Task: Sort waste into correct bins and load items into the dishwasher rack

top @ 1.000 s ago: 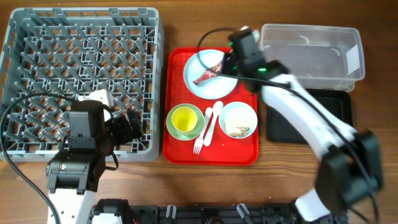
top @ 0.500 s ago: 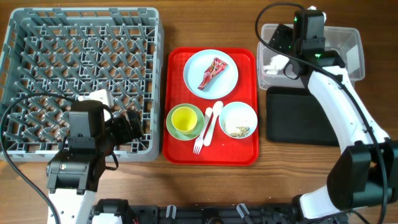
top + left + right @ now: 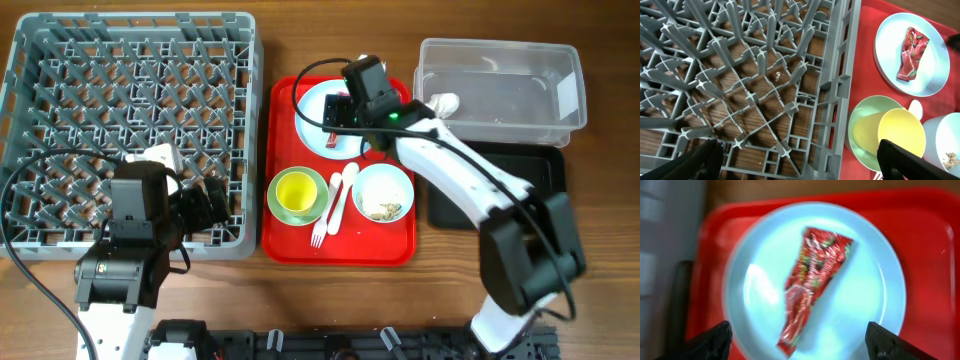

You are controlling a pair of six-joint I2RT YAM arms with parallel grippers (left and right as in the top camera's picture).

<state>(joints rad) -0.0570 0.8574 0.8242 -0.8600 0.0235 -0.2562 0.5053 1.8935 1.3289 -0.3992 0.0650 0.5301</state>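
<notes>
My right gripper hangs open over the white plate at the back of the red tray. On that plate lies the red-and-white wrapper, between my fingers and below them, with no contact showing. The crumpled napkin rests inside the clear tub. A yellow cup sits in the green bowl. Food scraps lie in the light blue bowl, with the fork and spoon between the bowls. My left gripper is open over the front right corner of the grey rack.
The red serving tray sits between the rack and the bins. A black tray lies in front of the clear tub, partly covered by my right arm. The rack holds no dishes.
The right gripper went to the clear tub, opened and left the napkin there, then swung back left over the plate. The left arm has not moved.
</notes>
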